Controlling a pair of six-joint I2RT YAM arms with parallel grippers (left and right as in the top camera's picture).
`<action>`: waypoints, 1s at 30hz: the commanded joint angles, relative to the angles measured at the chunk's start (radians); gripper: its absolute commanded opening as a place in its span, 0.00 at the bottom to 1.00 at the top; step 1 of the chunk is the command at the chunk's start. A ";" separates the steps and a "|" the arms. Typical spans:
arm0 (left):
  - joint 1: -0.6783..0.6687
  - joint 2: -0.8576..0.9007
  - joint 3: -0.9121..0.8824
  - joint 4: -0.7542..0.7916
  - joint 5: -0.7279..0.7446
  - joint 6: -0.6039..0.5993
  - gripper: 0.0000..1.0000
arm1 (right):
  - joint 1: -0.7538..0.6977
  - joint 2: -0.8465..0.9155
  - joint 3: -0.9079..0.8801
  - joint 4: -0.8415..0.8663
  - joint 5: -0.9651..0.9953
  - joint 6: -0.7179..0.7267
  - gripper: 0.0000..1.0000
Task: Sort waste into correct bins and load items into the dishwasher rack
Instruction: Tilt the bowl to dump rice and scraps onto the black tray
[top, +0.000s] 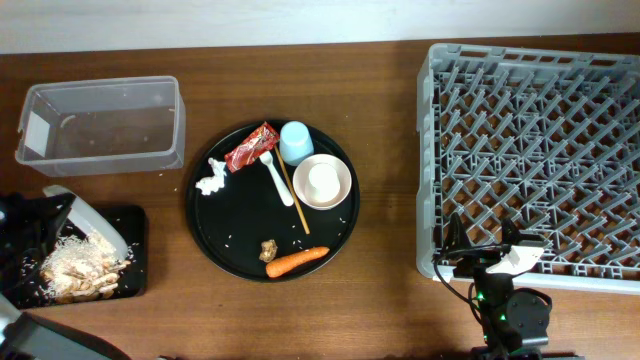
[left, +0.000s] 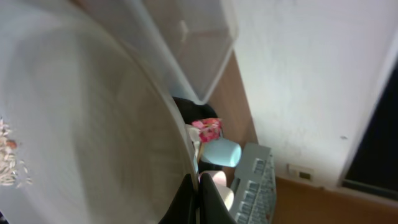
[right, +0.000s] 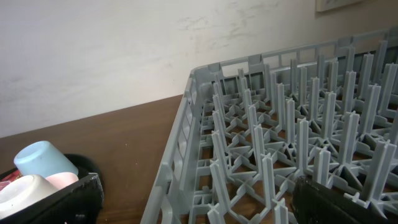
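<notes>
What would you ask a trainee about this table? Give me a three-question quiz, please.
1. True or false: the dishwasher rack has dishes loaded in it.
2. The carrot lies: A) on the round black tray, B) in the dishwasher rack, C) in the shallow black tray.
3. Which item do the left arm's fingers hold tilted above the rice in the shallow black tray?

Key: 1 false, the rack is empty. 2 A. 3 the round white plate.
</notes>
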 joint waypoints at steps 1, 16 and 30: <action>0.029 0.005 -0.001 0.047 0.024 0.063 0.01 | -0.004 -0.008 -0.005 -0.008 -0.002 -0.010 0.99; 0.097 0.005 -0.001 0.019 0.183 0.139 0.01 | -0.004 -0.008 -0.005 -0.008 -0.002 -0.010 0.99; 0.097 0.005 -0.001 -0.087 0.205 0.206 0.01 | -0.004 -0.008 -0.005 -0.008 -0.002 -0.010 0.99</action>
